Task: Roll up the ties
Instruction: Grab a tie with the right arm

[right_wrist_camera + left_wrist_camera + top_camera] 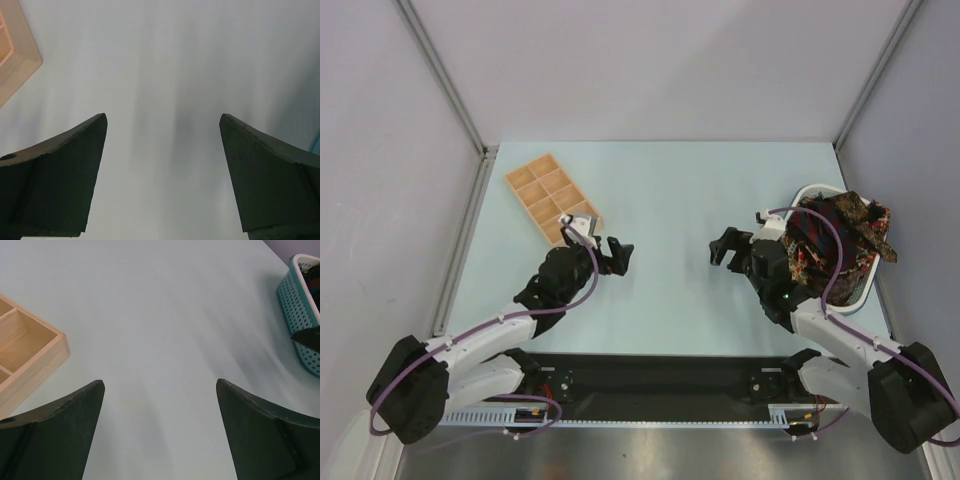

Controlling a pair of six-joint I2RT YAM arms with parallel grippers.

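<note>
Soft, even light falls from overhead and keeps the pale blue table [670, 200] bright, with only faint shadows tucked under the arms; the overhead view is sharp and free of glare. Both wrist views smear the tabletop into streaky blur; the fingers [55, 435] close to the lens go nearly black; the right wrist picture looks greyer.

Robot lab cell: plain grey panel walls [660, 60], pale table [670, 200].
</note>
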